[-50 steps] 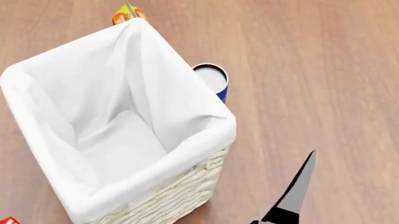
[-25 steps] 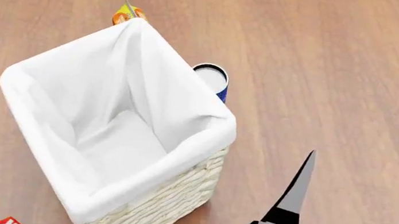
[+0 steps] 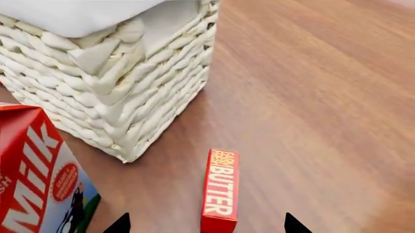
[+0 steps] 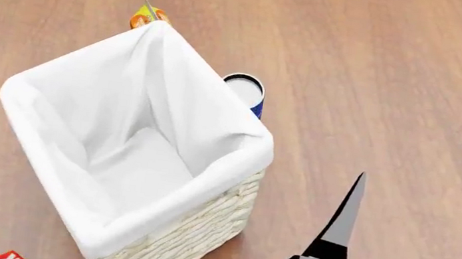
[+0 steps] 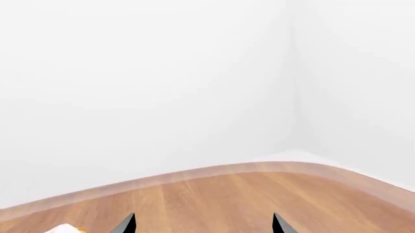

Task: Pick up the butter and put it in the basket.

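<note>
The butter [image 3: 220,190] lies flat on the wooden table right between the left hand [image 3: 206,224]'s wide-spread fingertips, its long axis running straight out ahead of the hand toward the basket [image 3: 123,82] beyond. The milk carton [image 3: 39,179] stands close to one side. The right hand [image 4: 415,227], also spread wide, looks farther off, so I judge the left better placed to grasp

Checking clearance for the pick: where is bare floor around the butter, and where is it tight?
Bare wood lies on the butter's side away from the Milk carton, and beyond the basket. It is crowded where carton, basket corner and butter cluster. The left gripper's tips straddle the butter.
</note>
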Robot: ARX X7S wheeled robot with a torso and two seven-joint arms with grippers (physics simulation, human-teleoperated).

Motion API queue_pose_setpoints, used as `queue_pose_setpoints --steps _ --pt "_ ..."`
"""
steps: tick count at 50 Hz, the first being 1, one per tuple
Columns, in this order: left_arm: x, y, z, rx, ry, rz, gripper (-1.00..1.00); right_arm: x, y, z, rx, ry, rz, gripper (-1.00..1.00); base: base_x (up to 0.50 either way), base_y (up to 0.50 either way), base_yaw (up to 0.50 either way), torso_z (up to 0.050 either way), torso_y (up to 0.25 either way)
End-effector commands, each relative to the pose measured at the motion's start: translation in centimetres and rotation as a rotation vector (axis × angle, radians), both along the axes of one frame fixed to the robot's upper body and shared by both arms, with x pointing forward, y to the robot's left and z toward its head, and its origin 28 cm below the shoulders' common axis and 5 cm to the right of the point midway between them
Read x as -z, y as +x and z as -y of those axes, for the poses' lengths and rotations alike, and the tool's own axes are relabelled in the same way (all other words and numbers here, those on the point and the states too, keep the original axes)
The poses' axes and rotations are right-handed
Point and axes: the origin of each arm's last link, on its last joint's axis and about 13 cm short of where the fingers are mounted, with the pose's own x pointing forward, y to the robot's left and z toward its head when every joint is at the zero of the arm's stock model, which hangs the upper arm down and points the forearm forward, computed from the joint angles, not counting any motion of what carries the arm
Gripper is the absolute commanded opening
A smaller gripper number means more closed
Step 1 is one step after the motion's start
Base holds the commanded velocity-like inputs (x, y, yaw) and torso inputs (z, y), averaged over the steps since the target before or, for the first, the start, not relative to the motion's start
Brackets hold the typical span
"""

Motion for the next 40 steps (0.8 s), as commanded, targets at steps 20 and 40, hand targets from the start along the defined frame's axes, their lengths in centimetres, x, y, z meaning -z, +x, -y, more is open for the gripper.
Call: queue_pose_setpoints --steps 20,40 --pt "2.0 2.1 1.3 0.018 0.095 -0.024 1.00 -0.2 -0.1 0.2 0.004 0.003 0.012 1.00 0.00 0.00 0.00 0.000 0.000" --pt "3.6 3.7 2.1 0.036 0.148 -0.057 1.00 -0.5 -0.2 0.3 0.010 0.011 0.017 1.00 0.00 0.00 0.00 0.000 0.000"
